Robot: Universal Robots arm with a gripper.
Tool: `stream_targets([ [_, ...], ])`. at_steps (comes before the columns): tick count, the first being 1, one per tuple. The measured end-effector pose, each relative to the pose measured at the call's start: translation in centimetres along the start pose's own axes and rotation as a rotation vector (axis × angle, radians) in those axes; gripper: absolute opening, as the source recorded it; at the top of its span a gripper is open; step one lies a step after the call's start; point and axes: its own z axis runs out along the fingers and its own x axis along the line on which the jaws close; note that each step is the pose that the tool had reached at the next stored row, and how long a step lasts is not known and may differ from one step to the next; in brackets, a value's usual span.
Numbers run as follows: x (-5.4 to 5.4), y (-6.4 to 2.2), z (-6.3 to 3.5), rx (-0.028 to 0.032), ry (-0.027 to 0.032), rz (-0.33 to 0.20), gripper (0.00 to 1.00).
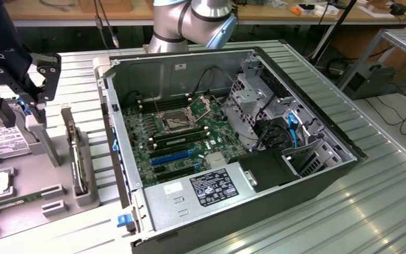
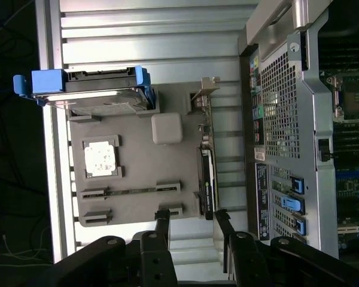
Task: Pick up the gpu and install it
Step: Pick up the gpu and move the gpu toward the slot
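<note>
The gripper (image 1: 24,100) hangs high over the tray (image 1: 51,177), jaws wide with nothing between them; open air lies all round it. The gpu (image 1: 74,159) stands on edge in the tray's slot nearest the case (image 1: 114,132), with a narrow strip of table between them; the hard drive (image 1: 2,138) stands upright just beside the gripper.
</note>
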Motion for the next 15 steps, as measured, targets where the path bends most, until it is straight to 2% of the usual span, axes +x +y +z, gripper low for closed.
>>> stream_targets([
  [15, 0.03, -0.05, 1.02, -0.0001, -0.0004, -0.006, 0.42],
])
